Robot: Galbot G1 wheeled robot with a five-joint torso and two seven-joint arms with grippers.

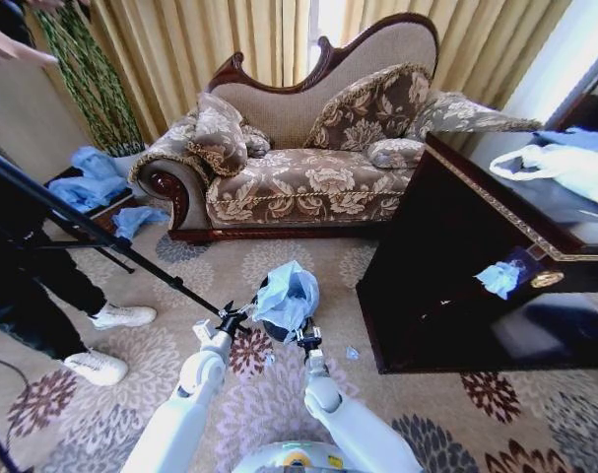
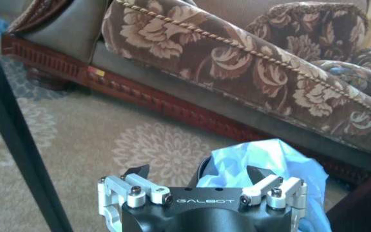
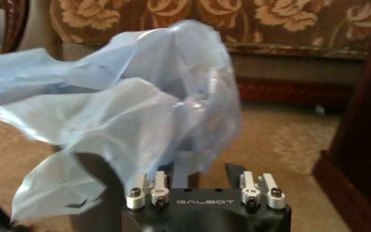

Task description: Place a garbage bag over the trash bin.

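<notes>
Two claws flank the trash bin [image 1: 276,330] at lower centre of the head view, on the patterned carpet [image 1: 456,414] in front of the sofa [image 1: 308,168]. Left claw [image 1: 231,317] stands at the bin's left side with fingers spread, nothing between them. Right claw [image 1: 306,338] stands at the bin's right side; its fingers are partly spread and opening. Garbage bag [image 1: 287,294] sits bunched and crumpled over the bin's top, light blue, billowing upward. Dark cabinet [image 1: 476,266] stands to the right.
</notes>
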